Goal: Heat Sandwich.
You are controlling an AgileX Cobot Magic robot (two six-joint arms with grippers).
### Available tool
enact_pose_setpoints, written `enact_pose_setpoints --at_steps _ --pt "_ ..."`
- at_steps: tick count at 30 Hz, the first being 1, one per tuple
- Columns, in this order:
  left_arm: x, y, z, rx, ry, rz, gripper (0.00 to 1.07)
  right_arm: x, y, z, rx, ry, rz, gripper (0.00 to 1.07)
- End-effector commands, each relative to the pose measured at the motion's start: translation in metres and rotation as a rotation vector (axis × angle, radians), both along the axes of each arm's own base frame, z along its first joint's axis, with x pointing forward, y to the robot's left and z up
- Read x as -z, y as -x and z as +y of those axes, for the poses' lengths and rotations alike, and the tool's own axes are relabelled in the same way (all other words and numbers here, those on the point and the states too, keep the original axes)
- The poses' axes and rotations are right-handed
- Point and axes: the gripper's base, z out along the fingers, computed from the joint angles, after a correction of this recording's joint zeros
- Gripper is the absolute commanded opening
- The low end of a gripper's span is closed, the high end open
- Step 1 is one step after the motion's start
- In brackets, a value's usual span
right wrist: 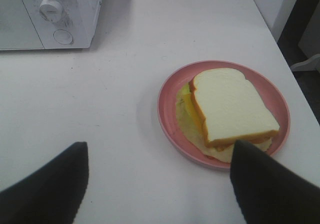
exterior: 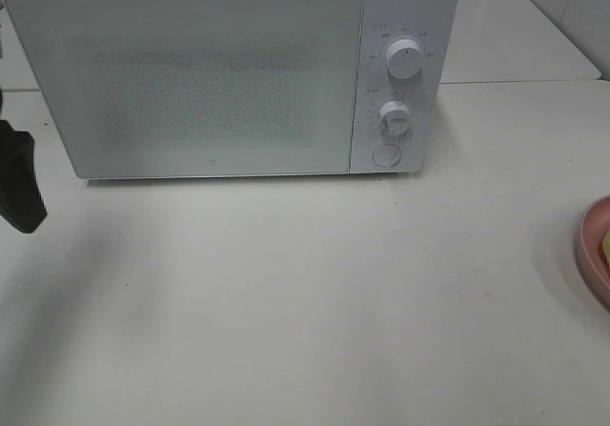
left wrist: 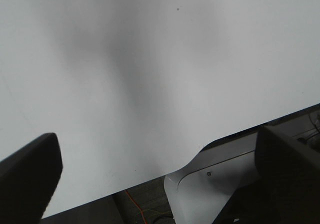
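Note:
The sandwich (right wrist: 230,106), pale bread with yellow filling, lies on a round salmon-pink plate (right wrist: 167,108) on the white table. In the high view only the plate's edge (exterior: 597,245) shows at the far right. The white microwave (exterior: 219,73) stands at the back with its door shut. My right gripper (right wrist: 159,149) is open and empty, just short of the plate, with one finger (right wrist: 270,184) by its rim. It is outside the high view. My left gripper (left wrist: 157,149) is open over bare table, seen as a black shape (exterior: 19,183) left of the microwave.
The microwave has two knobs (exterior: 404,61) and a round door button (exterior: 385,154) on its right panel. The table's edge (left wrist: 150,181) runs close under my left gripper. A second table surface (exterior: 515,26) lies behind the microwave at the right.

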Motion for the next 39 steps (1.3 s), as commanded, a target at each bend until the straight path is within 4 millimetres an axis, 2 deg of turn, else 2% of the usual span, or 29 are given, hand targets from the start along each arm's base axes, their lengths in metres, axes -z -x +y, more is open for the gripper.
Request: enact_pose_setpoints --at_steps 1,3,6,9,11,13,15,16,18,19,20,25,26,28,29,30,34,35,39 --pt "-0.006 0.006 0.013 -0.046 -0.01 -0.005 1.0 0.0 0.004 -0.001 0.004 0.011 -0.032 0.75" --pt "-0.012 0.014 0.03 -0.13 -0.023 -0.031 1.0 0.0 0.004 -0.001 0.004 0.011 -0.032 0.75" --pt "-0.015 0.021 0.038 -0.167 -0.025 -0.054 1.0 0.0 0.004 -0.001 0.004 0.011 -0.032 0.75" --pt "-0.023 0.038 0.049 -0.21 -0.038 -0.105 1.0 0.0 0.004 -0.001 0.004 0.011 -0.032 0.75" --pt "-0.025 0.042 0.049 -0.215 -0.043 -0.119 1.0 0.0 0.004 -0.001 0.004 0.011 -0.032 0.75" --pt "-0.031 0.059 0.051 -0.224 -0.056 -0.181 1.0 0.0 0.004 -0.001 0.004 0.011 -0.032 0.75" --pt "-0.033 0.064 0.051 -0.225 -0.056 -0.201 1.0 0.0 0.004 -0.001 0.004 0.011 -0.032 0.75" --pt "-0.035 0.077 0.051 -0.227 -0.057 -0.251 1.0 0.0 0.004 -0.001 0.004 0.011 -0.032 0.75" --pt "-0.037 0.09 0.052 -0.229 -0.057 -0.291 1.0 0.0 0.004 -0.001 0.004 0.011 -0.032 0.75" --pt "-0.038 0.104 0.051 -0.232 -0.053 -0.338 1.0 0.0 0.004 -0.001 0.004 0.011 -0.032 0.75" --pt "-0.038 0.104 0.051 -0.232 -0.053 -0.338 1.0 0.0 0.004 -0.001 0.004 0.011 -0.032 0.75" --pt "-0.036 0.145 0.053 -0.235 -0.058 -0.475 1.0 0.0 0.004 -0.001 0.004 0.011 -0.032 0.75" --pt "-0.036 0.145 0.053 -0.235 -0.058 -0.475 1.0 0.0 0.004 -0.001 0.004 0.011 -0.032 0.75" --pt "-0.035 0.157 0.053 -0.236 -0.057 -0.515 1.0 0.0 0.004 -0.001 0.004 0.011 -0.032 0.75" --pt "-0.034 0.17 0.053 -0.238 -0.053 -0.558 1.0 0.0 0.004 -0.001 0.004 0.011 -0.032 0.75" --pt "-0.034 0.17 0.053 -0.238 -0.053 -0.558 1.0 0.0 0.004 -0.001 0.004 0.011 -0.032 0.75" --pt "-0.021 0.195 0.052 -0.241 -0.045 -0.637 1.0 0.0 0.004 -0.001 0.004 0.011 -0.032 0.75" --pt "-0.021 0.195 0.052 -0.241 -0.045 -0.637 1.0 0.0 0.004 -0.001 0.004 0.011 -0.032 0.75" --pt "-0.019 0.218 0.052 -0.242 -0.035 -0.721 1.0 0.0 0.004 -0.001 0.004 0.011 -0.032 0.75"
